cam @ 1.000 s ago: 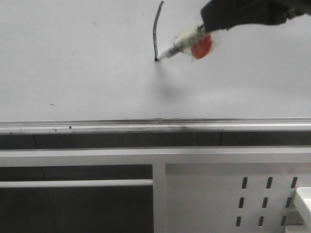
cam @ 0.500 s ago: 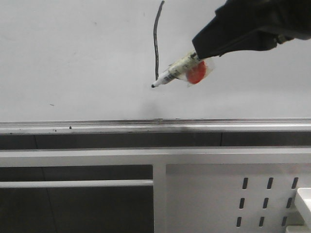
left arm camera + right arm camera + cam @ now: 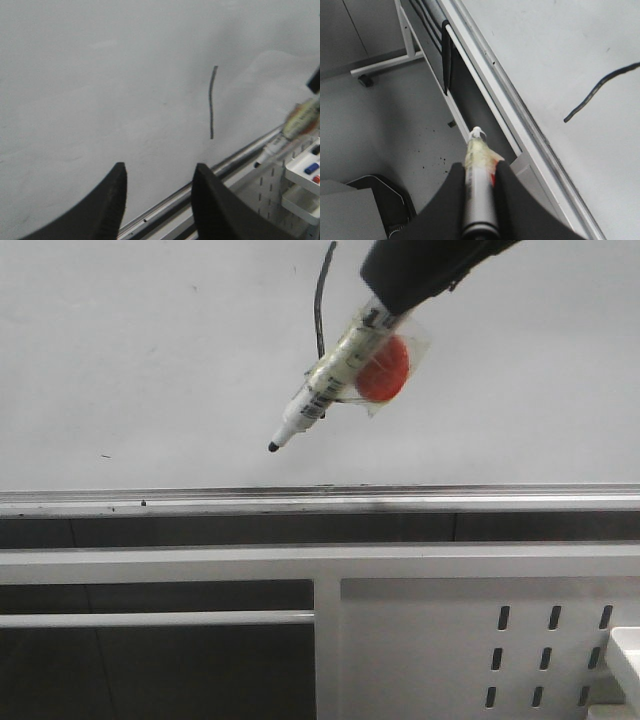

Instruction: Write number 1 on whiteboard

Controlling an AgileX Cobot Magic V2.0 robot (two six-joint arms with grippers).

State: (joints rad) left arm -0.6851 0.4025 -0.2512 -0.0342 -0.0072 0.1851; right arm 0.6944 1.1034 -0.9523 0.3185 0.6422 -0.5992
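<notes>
The whiteboard [image 3: 150, 360] fills the upper part of the front view, with a silver rail [image 3: 200, 498] along its lower edge. The number 1 [image 3: 320, 300], a thin black curved stroke, stands on it; it also shows in the left wrist view [image 3: 211, 102] and the right wrist view [image 3: 600, 92]. My right gripper [image 3: 480, 167] is shut on the marker pen [image 3: 330, 380], which has tape and a red disc on it. The pen tip [image 3: 272, 447] points down-left, off the board, below the stroke. My left gripper [image 3: 159, 175] is open and empty, facing the board.
A tiny dark dash [image 3: 106, 455] marks the board at the left. Below the rail is a white metal panel with slotted holes [image 3: 545, 640]. A white shelf with small markers [image 3: 310, 170] hangs at the right. The floor and a stand leg [image 3: 380, 65] show below.
The right gripper lifted the marker off the board's stroke end and swung it down and left, tilting the tip lower. The stroke's lower part is now behind the pen.
</notes>
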